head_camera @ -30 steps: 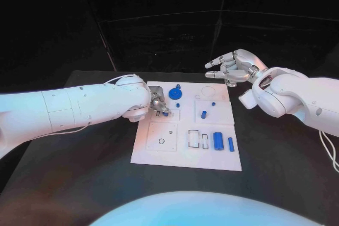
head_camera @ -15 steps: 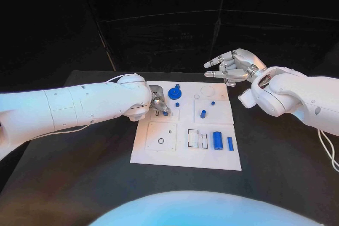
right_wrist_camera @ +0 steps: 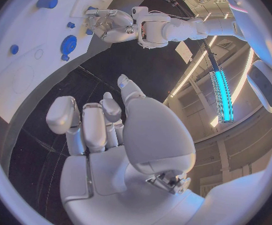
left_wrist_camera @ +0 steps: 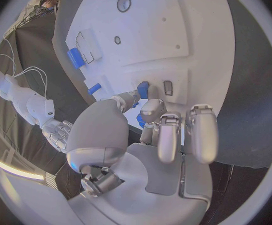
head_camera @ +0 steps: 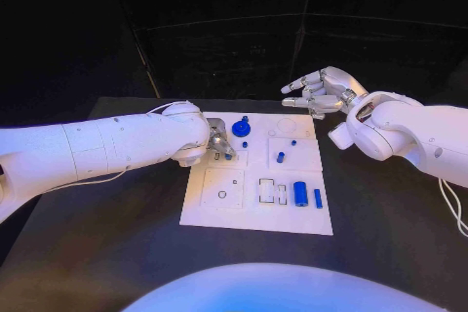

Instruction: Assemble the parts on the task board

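Observation:
The white task board (head_camera: 255, 214) lies in the middle of the table. My left hand (head_camera: 218, 141) is low over its far left corner, beside a blue gear (head_camera: 241, 128). In the left wrist view its thumb and a finger pinch a small blue part (left_wrist_camera: 143, 89) right at the board's surface (left_wrist_camera: 173, 30), next to a small slot (left_wrist_camera: 167, 87). My right hand (head_camera: 322, 92) hovers above the table beyond the board's far right corner, fingers apart and loosely curled, holding nothing. The right wrist view shows the left hand (right_wrist_camera: 108, 25) and the gear (right_wrist_camera: 68, 44).
More blue parts are on the board: a short peg (head_camera: 244, 145), a block (head_camera: 281, 156), a small stud (head_camera: 293, 143), a thick cylinder (head_camera: 300, 192) and a slim pin (head_camera: 318, 198). Rectangular slots (head_camera: 267, 190) and a round hole (head_camera: 222, 194) sit in the near half.
My left hand has stayed put over the far left corner. My right hand has stayed put too. The parts on the board have not moved.

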`<state>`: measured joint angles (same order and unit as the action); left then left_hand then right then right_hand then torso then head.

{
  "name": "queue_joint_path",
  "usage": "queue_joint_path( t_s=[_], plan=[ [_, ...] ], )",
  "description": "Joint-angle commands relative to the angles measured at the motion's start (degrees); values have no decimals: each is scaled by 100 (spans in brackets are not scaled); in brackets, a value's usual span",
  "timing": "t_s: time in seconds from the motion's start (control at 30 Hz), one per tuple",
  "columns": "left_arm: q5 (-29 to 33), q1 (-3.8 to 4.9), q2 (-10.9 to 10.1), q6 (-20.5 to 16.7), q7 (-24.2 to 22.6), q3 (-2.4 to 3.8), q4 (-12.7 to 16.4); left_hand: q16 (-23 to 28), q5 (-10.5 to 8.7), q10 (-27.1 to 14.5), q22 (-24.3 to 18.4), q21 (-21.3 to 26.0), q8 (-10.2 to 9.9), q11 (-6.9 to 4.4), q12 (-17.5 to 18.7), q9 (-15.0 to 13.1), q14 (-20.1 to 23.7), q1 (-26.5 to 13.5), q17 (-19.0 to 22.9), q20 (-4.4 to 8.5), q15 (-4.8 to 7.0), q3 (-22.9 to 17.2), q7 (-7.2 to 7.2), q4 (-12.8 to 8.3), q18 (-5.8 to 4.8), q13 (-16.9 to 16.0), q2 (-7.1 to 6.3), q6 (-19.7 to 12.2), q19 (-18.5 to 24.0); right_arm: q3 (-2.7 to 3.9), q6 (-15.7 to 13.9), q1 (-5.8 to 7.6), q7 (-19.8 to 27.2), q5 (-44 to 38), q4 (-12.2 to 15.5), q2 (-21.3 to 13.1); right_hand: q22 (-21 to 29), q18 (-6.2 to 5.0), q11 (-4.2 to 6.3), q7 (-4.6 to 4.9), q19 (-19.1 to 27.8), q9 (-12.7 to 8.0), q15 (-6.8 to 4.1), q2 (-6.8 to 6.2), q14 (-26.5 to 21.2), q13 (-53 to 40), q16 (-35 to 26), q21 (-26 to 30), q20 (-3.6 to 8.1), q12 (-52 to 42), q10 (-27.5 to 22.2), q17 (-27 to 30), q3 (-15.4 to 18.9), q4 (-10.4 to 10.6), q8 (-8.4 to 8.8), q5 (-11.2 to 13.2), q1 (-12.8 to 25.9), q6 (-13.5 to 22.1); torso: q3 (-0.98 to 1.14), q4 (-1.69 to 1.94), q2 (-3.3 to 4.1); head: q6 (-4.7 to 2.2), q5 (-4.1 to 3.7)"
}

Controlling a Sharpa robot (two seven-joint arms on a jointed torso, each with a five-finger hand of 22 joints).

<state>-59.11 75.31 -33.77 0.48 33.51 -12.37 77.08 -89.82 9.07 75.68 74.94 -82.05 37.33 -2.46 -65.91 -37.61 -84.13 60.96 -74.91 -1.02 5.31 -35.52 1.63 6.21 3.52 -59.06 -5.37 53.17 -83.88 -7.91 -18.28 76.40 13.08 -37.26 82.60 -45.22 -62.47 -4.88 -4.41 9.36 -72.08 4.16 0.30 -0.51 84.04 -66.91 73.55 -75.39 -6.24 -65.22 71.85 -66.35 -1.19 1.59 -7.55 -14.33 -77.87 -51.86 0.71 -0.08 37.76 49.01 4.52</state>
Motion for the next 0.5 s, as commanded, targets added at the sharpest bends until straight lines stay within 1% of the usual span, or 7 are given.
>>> queue_joint_path(
  t_s=[0.03, 0.17, 0.27, 0.3, 0.4, 0.5],
  plan=[
    [46, -25, 6, 154, 79, -20, -5, -18, 11, 30, 190, -24, 26, 2, -40, -17, -587, -207, -1509, 39, 39, -198, -15, -293, -87, -18, -55, 65, -195, 5, 32, 10, 57, 18, 1, 7, 15, -108, 15, 1, -9, -3, -50, 19, 81, 22, -38, 33, 10, 2, 23, 20, 34, 1, -31, 38, 43, 28, -1, -2, 3, -3, -9],
    [46, -25, 1, 80, 86, -20, -22, -18, -11, 28, 211, -31, -7, -1, -67, -27, -587, -555, -1509, 44, 43, 335, -19, -12, -90, -43, -143, 134, -200, 5, 29, 10, 59, 18, -3, 9, 33, -112, 15, 1, 2, -3, -50, 18, 78, 33, -48, 43, 10, 13, 14, 34, 36, 2, -31, 39, 44, 29, 0, 2, 2, -4, -7],
    [46, -25, -10, -14, 114, -20, -35, -18, -29, 9, 209, -27, -40, 15, -61, -25, -587, -824, -1509, 41, 33, 733, -1, 239, -89, -33, -200, 162, -198, 4, 24, 10, 56, 18, -8, 9, 46, -115, 14, 1, 10, -3, -50, 18, 74, 43, -62, 51, 10, 24, 6, 51, 38, 3, -31, 40, 46, 31, 0, 3, 4, -8, -16],
    [46, -25, -13, -34, 121, -20, -38, -18, -31, 1, 204, -23, -53, 15, -58, -24, -587, -897, -1509, 41, 32, 877, 0, 310, -88, -28, -238, 166, -196, 4, 22, 10, 56, 18, -10, 9, 61, -118, 14, 1, 20, -3, -50, 18, 71, 48, -72, 59, 11, 30, 1, 65, 39, 3, -30, 40, 46, 31, -1, 3, 1, -9, -20],
    [46, -24, -26, -96, 137, -18, -46, -18, -29, -12, 204, -17, -100, 5, -62, -26, -587, -1036, -1509, 48, 44, 1352, -14, 532, -86, -34, -301, 178, -196, 4, 19, 10, 55, 18, -13, 7, 81, -122, 14, 2, 31, -4, -50, 18, 65, 63, -89, 72, 11, 46, -12, 85, 41, 3, -29, 38, 46, 37, -5, 3, 1, -15, -21],
    [45, -24, -44, -142, 142, -16, -46, -18, -23, -16, 212, -17, -129, -1, -69, -33, -587, -1010, -1509, 57, 54, 1662, -23, 659, -87, -44, -288, 189, -200, 4, 19, 10, 55, 18, -16, 5, 98, -125, 14, 2, 42, -5, -50, 20, 60, 73, -105, 83, 11, 58, -23, 103, 44, 3, -29, 37, 45, 41, -6, 5, 0, -20, -25]
  ],
)
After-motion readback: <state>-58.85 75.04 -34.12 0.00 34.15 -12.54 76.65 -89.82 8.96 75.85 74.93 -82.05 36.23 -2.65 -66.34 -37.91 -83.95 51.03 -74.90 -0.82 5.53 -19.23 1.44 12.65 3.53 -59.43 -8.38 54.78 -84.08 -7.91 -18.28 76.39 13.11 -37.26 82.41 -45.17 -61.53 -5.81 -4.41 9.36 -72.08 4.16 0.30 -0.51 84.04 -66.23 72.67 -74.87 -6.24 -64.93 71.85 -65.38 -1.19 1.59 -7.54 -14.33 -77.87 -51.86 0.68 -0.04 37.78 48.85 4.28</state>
